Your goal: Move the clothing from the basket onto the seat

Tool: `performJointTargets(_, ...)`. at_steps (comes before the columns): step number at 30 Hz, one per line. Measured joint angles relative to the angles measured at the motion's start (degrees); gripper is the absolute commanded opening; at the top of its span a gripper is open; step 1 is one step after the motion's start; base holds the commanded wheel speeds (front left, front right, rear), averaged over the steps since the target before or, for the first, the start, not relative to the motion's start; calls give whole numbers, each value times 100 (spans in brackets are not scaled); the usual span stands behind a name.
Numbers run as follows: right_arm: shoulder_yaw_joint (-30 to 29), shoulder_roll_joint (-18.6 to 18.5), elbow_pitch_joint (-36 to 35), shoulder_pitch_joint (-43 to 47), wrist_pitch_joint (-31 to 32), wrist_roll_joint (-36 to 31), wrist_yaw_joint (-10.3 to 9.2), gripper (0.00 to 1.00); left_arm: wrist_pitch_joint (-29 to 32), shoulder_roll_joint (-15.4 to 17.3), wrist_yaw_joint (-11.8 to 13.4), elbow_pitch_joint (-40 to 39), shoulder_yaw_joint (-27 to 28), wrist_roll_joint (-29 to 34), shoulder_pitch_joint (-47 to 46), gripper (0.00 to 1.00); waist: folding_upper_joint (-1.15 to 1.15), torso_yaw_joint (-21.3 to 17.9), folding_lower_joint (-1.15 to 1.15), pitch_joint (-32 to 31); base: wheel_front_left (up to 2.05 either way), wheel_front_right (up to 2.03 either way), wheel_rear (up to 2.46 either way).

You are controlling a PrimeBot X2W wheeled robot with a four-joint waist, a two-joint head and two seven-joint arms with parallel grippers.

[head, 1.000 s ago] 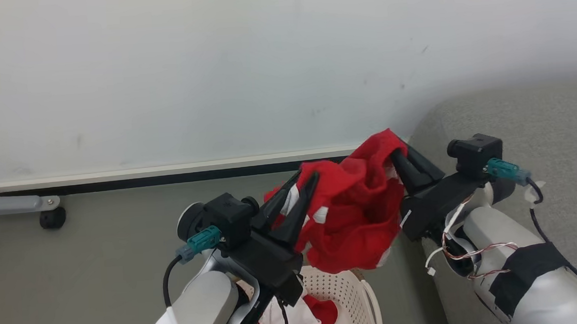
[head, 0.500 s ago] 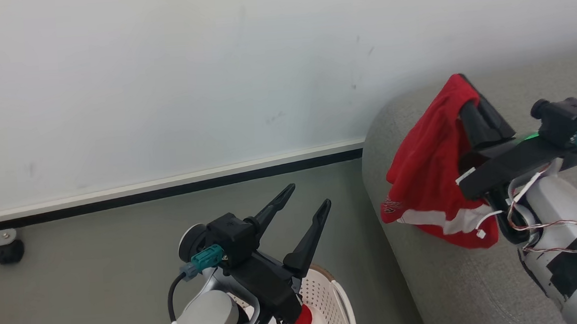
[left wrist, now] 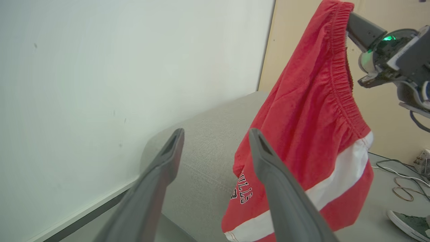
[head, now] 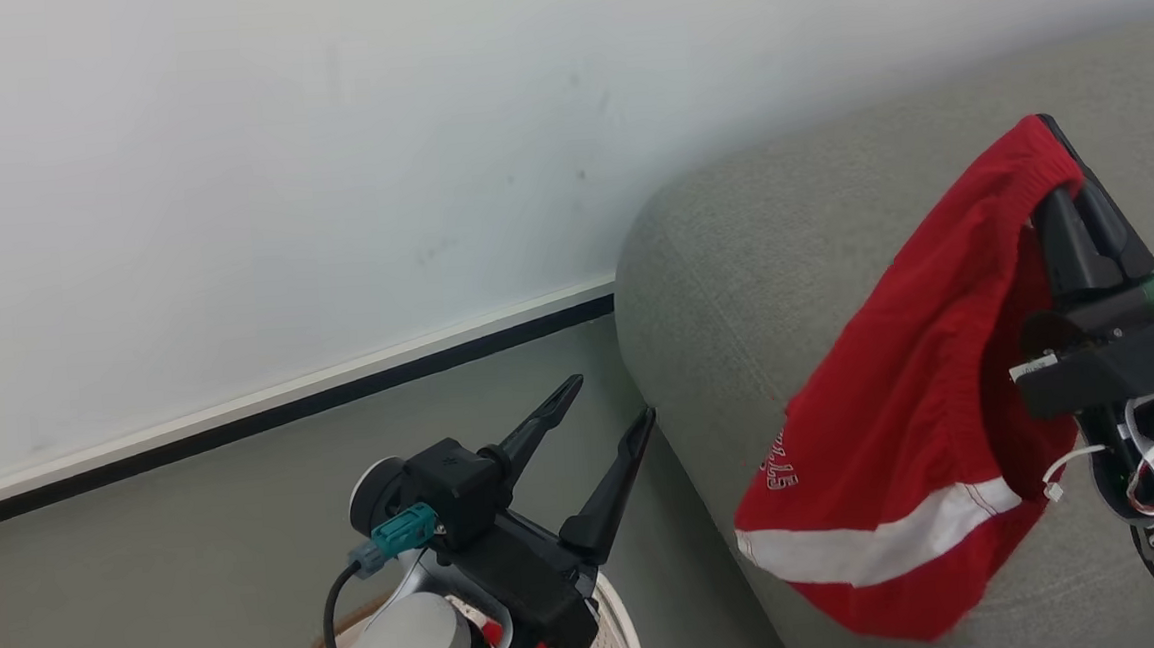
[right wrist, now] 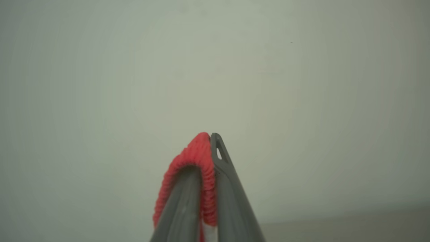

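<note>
Two garments, one in transit. Left tool [head: 612, 399]: fingers apart and empty above the basket [head: 612, 624], its share of the cloth let go a second earlier. Basket held a red scrap, probably the jersey. Shorts [head: 895, 445], red with white hem band and elastic waist, hung at the seat [head: 733, 254], no longer over the basket. Right tool [head: 1067, 174]: clamped on the waistband; setting-down remained.

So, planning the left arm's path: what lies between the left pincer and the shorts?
Head view: only the end of the sofa and a sliver of floor lie between the left pincer and the shorts.
</note>
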Motion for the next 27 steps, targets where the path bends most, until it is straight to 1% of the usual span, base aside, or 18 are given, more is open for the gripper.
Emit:
performJointTargets(1,-34,-26,-104,77,0,-16,-4,0,0,0,0,-16,-4,0,0,100,0,-63,0,9,0,0,0)
performJointTargets(9,-334,-136,-806,623,0,-89,-236,0,9,34,1,-84,-83,52,6,100,0,-525,0,121,0,0,0)
performJointTargets(12,-524,-231,-1110,909,-1,-89,-356,0,54,25,1,-108,-138,86,5,100,0,-656,0,197,0,0,0)
performJointTargets(14,-623,-260,-1247,1038,-1,-93,-398,0,76,21,1,-122,-145,102,-7,100,0,-707,0,270,0,0,0)
performJointTargets(18,-781,-266,-1466,1120,0,-170,-452,0,103,21,-1,-89,-163,103,-52,100,0,-782,0,402,0,0,0)
performJointTargets(22,-1028,-365,-1688,1278,-1,-198,-482,0,153,-20,-3,-90,-234,121,-136,100,0,-790,0,506,0,0,0)
performJointTargets(25,-1140,-381,-1761,1257,-1,-197,-482,0,176,-14,-4,-98,-235,132,-187,100,0,-763,0,577,0,0,0)
performJointTargets(27,-1159,-431,-1756,1173,-1,-188,-431,0,207,-15,-5,-104,-255,146,-192,100,0,-740,0,630,0,0,0)
